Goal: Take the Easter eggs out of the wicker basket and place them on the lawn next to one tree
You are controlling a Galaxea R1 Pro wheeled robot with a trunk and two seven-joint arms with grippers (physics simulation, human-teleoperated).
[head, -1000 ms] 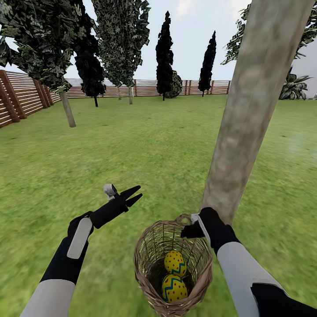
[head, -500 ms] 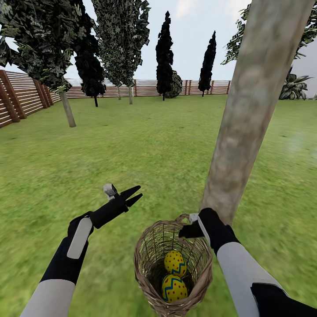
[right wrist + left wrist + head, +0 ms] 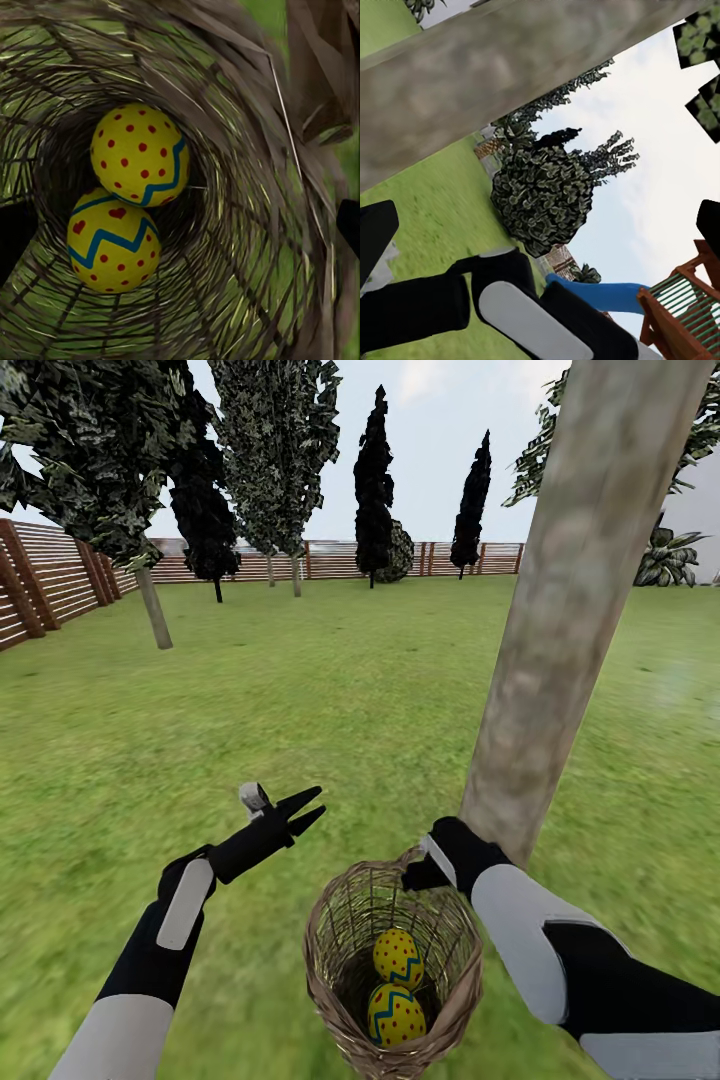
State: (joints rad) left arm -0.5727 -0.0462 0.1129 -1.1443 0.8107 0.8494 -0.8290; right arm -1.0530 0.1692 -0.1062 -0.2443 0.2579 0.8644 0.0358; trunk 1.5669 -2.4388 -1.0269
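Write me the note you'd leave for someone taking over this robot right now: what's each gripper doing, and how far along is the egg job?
Left gripper: open, empty, above the lawn.
Right gripper: at the far rim of the wicker basket; open or shut can't be told.
Basket sits beside the thick tree.
Two eggs visible inside, upper egg and lower egg. No third egg seen.
Left: move eggs out beside the tree.

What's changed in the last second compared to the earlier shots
The right end effector has shifted toward the robot's left and a little away from the robot along the rim of the wicker basket, with its forearm now higher in view. The left end effector barely drifted and is still open. The basket, the two visible eggs inside it and the tree trunk stayed put.
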